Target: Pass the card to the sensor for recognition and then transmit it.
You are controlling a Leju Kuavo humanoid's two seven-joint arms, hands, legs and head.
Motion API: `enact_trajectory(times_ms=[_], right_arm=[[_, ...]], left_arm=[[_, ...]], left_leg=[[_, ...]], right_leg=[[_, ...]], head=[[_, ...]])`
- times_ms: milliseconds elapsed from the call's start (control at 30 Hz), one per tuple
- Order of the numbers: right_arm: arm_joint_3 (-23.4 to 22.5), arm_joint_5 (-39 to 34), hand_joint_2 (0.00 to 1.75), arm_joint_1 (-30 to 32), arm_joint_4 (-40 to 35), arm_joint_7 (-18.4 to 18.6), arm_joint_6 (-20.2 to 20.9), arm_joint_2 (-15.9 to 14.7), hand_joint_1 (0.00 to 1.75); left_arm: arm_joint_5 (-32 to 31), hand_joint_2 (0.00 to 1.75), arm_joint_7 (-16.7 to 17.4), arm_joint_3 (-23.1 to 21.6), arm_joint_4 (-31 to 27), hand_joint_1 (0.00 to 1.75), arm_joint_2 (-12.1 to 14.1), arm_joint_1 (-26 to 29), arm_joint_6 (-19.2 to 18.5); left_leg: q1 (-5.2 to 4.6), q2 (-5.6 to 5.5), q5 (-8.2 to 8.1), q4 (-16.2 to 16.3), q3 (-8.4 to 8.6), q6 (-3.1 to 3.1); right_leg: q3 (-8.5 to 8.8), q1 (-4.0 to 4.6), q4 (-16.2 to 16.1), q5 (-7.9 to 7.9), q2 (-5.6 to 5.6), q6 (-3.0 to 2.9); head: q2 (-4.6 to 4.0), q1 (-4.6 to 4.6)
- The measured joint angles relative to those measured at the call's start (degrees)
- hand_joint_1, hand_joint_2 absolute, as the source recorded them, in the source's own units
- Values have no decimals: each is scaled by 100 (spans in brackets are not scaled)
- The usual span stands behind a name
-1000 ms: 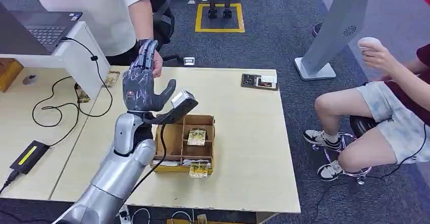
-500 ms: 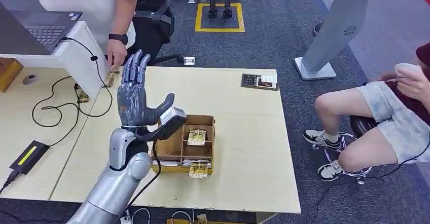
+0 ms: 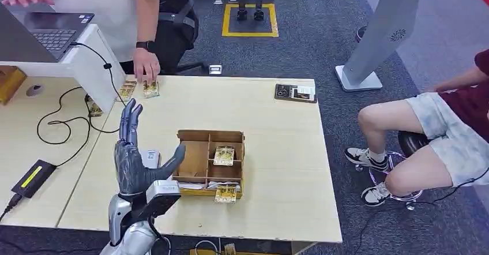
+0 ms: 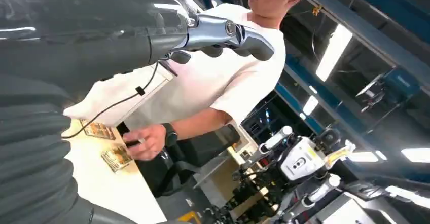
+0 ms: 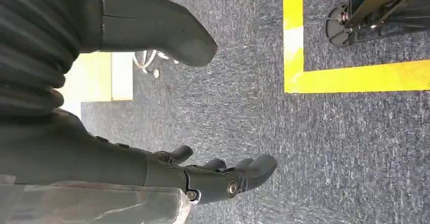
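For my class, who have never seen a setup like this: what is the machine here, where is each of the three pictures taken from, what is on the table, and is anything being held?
The machine is a humanoid robot with two silver arms. The head view looks down from high on its body. Its left hand is raised over the table, fingers spread, holding nothing. The other two pictures come from cameras at the wrists. The left wrist view looks past that hand toward a person. The right wrist view shows the right hand hanging over grey carpet, also empty.

On the table stand a wooden divided box with cards in it and a small black device. The standing person's hand rests on a card at the far edge. Another person sits at the right.
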Motion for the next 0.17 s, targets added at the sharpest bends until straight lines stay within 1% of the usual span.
enact_trajectory(times_ms=[167], right_arm=[[-122, 0, 175, 15, -295, 11, 33, 155, 0]], left_arm=[[227, 175, -312, 2, -378, 0, 39, 405, 13]], left_leg=[[0, 0, 0, 0, 0, 0]], right_leg=[[0, 0, 0, -1, -1, 0]], head=[[0, 2]])
